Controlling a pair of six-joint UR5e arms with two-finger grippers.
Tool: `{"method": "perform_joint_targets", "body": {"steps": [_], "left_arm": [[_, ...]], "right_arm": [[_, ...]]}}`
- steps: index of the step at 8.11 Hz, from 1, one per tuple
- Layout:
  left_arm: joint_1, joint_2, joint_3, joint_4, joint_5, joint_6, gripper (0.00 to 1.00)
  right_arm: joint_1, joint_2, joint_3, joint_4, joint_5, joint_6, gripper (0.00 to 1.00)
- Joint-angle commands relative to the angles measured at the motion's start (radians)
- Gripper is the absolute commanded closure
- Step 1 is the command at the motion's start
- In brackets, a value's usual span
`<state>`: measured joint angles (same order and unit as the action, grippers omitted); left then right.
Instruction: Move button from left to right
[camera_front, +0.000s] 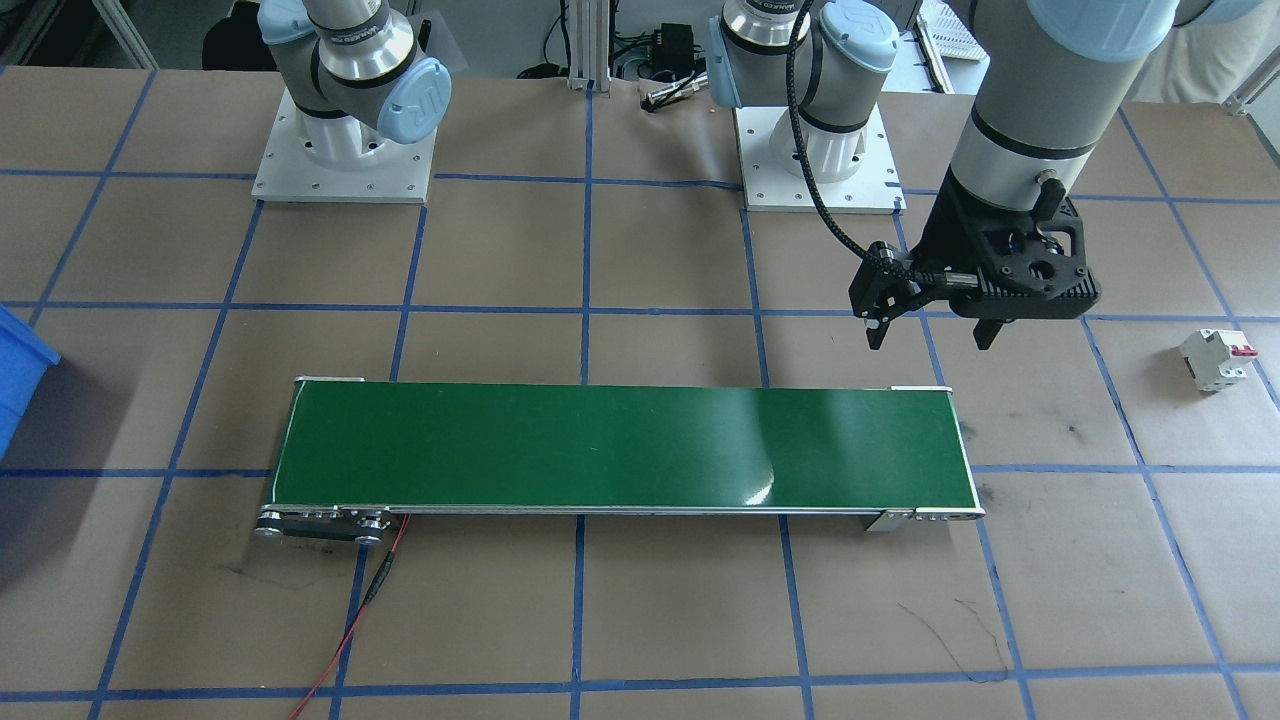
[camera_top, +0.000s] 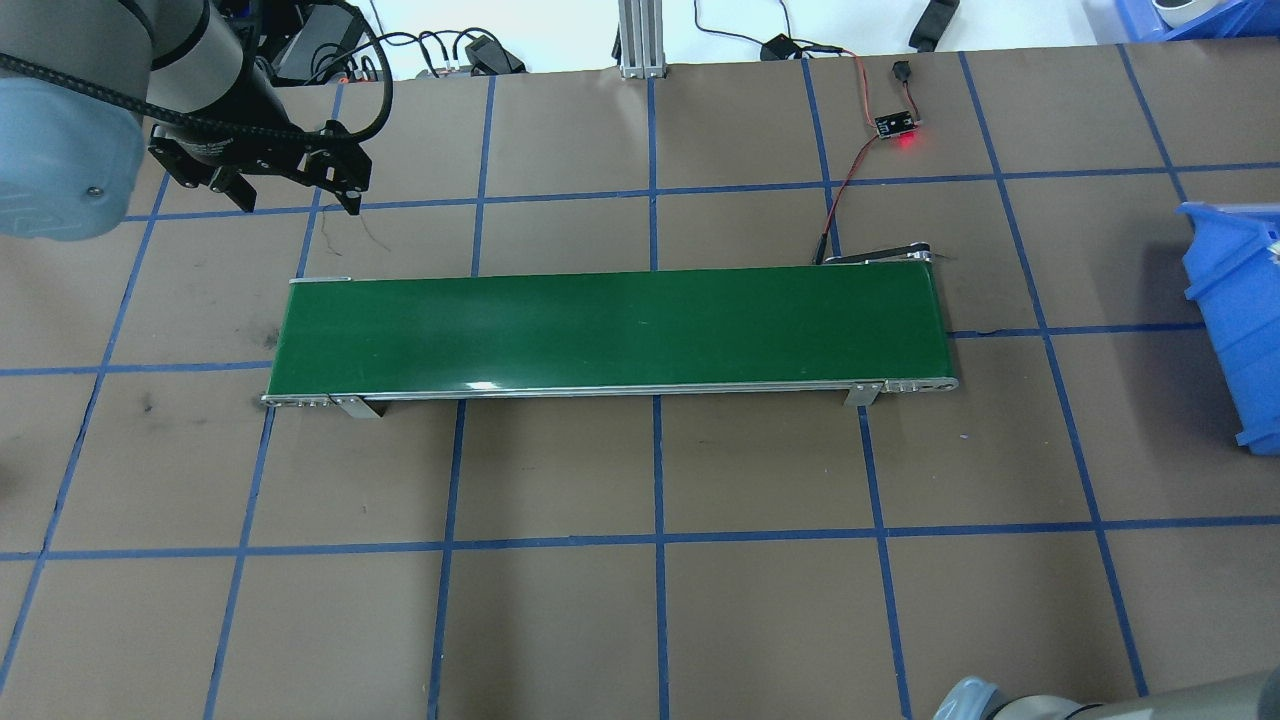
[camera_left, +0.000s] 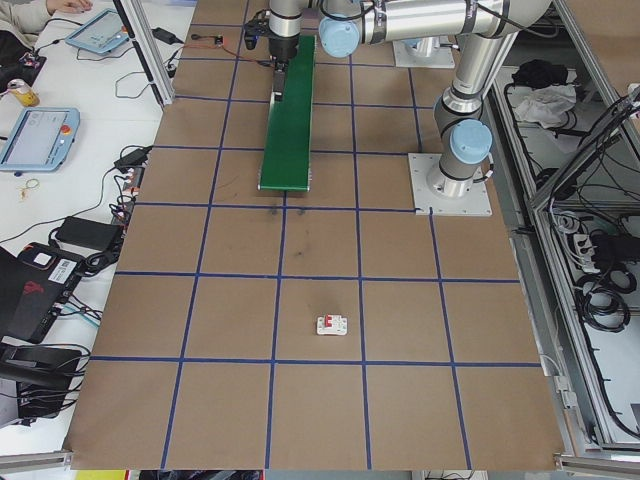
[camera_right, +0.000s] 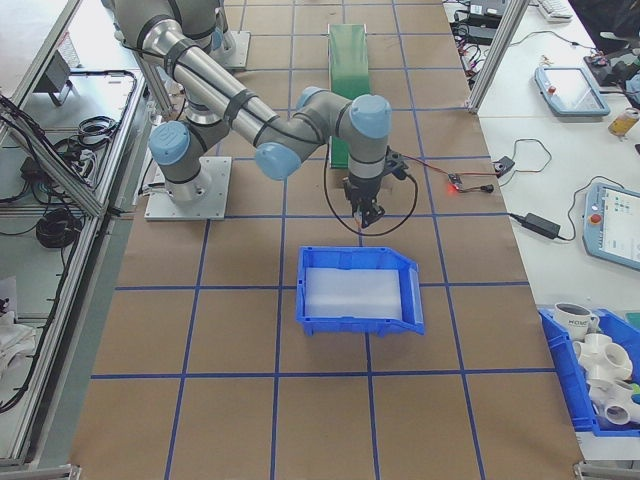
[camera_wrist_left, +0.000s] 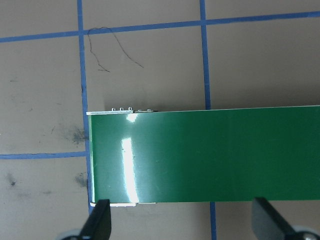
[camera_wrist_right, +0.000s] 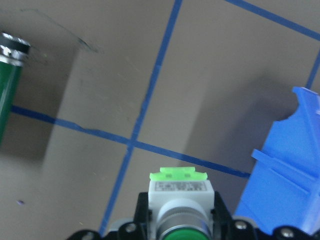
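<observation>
Button sits clenched in the right gripper, above the bench between the conveyor's right end and the blue bin. Left gripper hovers released. Next likely: carry over the bin, release.

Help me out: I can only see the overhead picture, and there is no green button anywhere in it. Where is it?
Observer: The right hand holds the button; that arm's wrist camera shows it gripped.
Visitor: And where is that hand?
Observer: In the right side view it hangs between the conveyor and the blue bin.
Visitor: Anything else I miss?
Observer: A white circuit breaker lies beyond the conveyor's other end.
</observation>
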<state>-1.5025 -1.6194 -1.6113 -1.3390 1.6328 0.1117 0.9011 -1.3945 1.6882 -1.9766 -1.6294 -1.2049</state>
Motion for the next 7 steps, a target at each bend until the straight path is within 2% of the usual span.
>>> {"method": "perform_joint_targets", "body": {"steps": [1,2,3,5,7], "left_arm": [[-0.001,-0.002,0.001,0.009,0.002,0.0,0.0],[-0.001,0.006,0.002,0.009,0.004,0.0,0.0],[-0.002,0.013,0.002,0.006,-0.001,0.0,0.0],[-0.002,0.021,-0.001,0.003,-0.001,0.0,0.0],[-0.002,0.015,0.002,0.011,0.004,0.0,0.0]], "right_arm": [[-0.2,0.102,-0.007,-0.126,0.078,-0.536,1.0],[-0.218,0.171,-0.007,-0.225,0.079,-0.687,1.0],[-0.237,0.217,-0.008,-0.266,0.079,-0.785,1.0],[-0.238,0.268,-0.001,-0.271,0.08,-0.859,0.98],[-0.237,0.293,0.007,-0.272,0.115,-0.956,0.77]]}}
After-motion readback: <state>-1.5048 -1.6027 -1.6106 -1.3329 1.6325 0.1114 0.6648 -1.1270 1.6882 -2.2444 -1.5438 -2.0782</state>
